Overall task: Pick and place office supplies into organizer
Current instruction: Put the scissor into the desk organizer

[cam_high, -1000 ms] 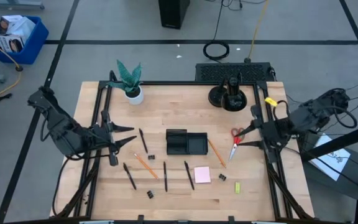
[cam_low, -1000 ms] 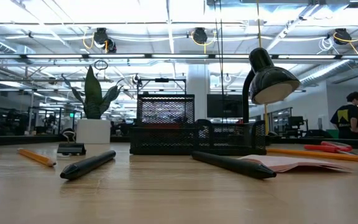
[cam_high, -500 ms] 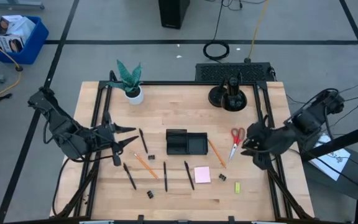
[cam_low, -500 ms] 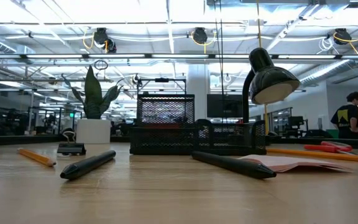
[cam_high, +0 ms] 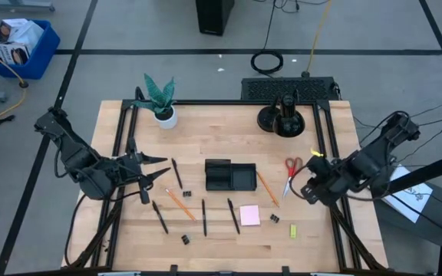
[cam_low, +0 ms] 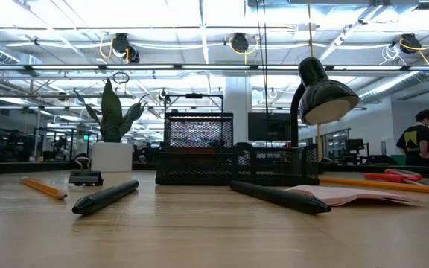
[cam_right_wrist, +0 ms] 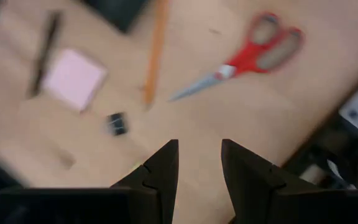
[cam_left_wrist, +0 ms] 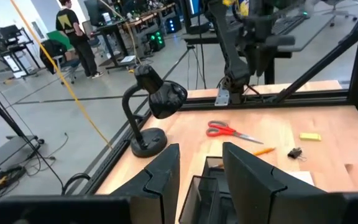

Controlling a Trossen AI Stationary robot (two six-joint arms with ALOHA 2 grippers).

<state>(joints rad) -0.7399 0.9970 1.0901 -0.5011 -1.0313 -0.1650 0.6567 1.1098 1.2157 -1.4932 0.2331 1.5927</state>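
The scissors (cam_high: 291,175) lie flat on the worktop (cam_high: 206,126) in the high view, red handles toward the lamp base (cam_high: 280,121), blades pointing at the near edge, just beside the right pincer (cam_high: 307,189), which hangs over the worktop's right edge with nothing in it. The organizer (cam_high: 230,176) sits mid-worktop, well apart from the left pincer (cam_high: 158,167), which waits at the left edge, also empty. Pens, pencils, a pink pad (cam_high: 249,215) and small clips are scattered in front of the organizer.

In the low view the organizer (cam_low: 233,165) stands behind a black pen (cam_low: 278,196); the scissors (cam_low: 398,177) show far right; no pincer appears.

In the left wrist view the left pincer (cam_left_wrist: 201,176) has parted fingers, holding nothing, looking over the organizer toward the scissors (cam_left_wrist: 233,132) and the lamp (cam_left_wrist: 154,111).

In the right wrist view the right pincer (cam_right_wrist: 199,167) is released, fingers parted, above bare wood; the scissors (cam_right_wrist: 247,56) lie ahead, apart from it, with an orange pencil (cam_right_wrist: 154,50) and a binder clip (cam_right_wrist: 117,123) nearby.

The scissors look stiff, fairly light and flat; smooth blades may slip, so the pivot or handle necks seem the best hold.
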